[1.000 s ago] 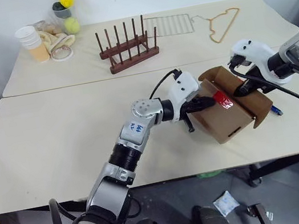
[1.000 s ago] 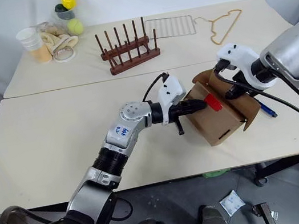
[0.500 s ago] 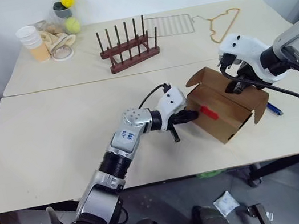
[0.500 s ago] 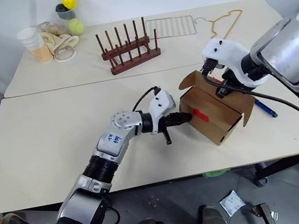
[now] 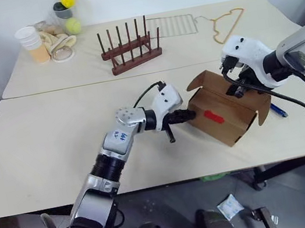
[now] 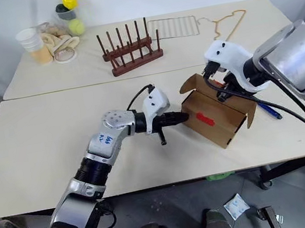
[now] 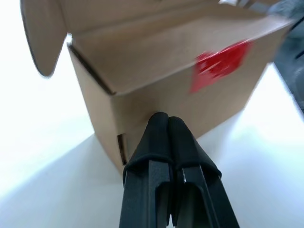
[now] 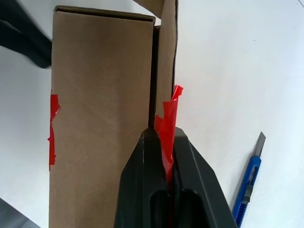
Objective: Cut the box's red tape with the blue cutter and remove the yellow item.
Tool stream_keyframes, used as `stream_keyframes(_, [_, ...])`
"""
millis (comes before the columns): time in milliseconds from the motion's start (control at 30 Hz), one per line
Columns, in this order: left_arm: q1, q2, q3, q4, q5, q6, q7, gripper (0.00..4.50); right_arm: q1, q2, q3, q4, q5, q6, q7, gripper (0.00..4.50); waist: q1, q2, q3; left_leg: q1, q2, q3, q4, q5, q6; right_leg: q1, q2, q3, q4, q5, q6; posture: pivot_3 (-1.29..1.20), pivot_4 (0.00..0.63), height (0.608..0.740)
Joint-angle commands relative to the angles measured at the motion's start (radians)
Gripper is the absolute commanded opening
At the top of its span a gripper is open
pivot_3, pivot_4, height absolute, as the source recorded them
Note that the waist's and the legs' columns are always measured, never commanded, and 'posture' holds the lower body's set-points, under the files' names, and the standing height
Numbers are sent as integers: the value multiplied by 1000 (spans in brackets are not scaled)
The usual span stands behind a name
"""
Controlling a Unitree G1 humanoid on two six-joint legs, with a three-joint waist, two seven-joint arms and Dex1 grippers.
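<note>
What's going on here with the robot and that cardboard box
The robot is opening the box on the table. Its right end effector is shut on a flap with a torn piece of red tape, pulling it open. The left end effector, shut and empty, presses against the box's side. More red tape sits on the box's front. The blue cutter lies on the table beside the box. No yellow item is out.

- The 2 head views look forward and down from above the tabletop [image 5: 56,137], both sharing the box [image 5: 223,114].
- Each wrist view looks along its own tool, very near that box.
</note>
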Motion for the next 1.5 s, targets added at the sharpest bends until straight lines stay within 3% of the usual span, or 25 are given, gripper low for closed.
stream_keyframes(33, [-29,12,33,-81,-64,18,-56,0,10,4,-23,12,0,-13,-16,14,0,0,0,0,0,0,0,0,0,0,0,0,0,0,0,0,150,740])
stream_keyframes(167, [-57,21,52,-141,-130,67,-111,0,10,14,-31,26,-2,-15,-37,14,-1,0,0,0,0,0,0,0,0,0,0,0,0,0,0,0,150,740])
stream_keyframes(300, [-85,-29,74,-137,-161,91,-64,0,1,19,-26,40,-1,-22,-46,14,-1,0,0,0,0,0,0,0,0,0,0,0,0,0,0,0,150,740])
stream_keyframes(567, [-137,-175,26,67,-45,-44,88,0,2,28,-35,33,10,-4,-59,14,-1,0,0,0,0,1,0,0,0,0,0,0,0,0,0,0,150,740])
stream_keyframes(700, [-143,-202,-12,139,8,-94,103,0,0,31,-47,18,18,16,-66,14,-1,0,0,0,0,1,0,0,0,0,0,0,0,0,0,0,150,740])
stream_keyframes(1033, [-83,-172,-71,111,26,-50,19,0,28,-15,-63,13,30,20,-67,14,1,0,0,0,0,1,0,0,0,0,0,0,0,0,0,0,150,740])
stream_keyframes(1500, [5,-71,-48,31,26,41,32,0,79,-111,-62,68,21,-57,1,14,2,0,0,0,0,0,1,0,0,0,0,1,1,0,0,0,150,740])
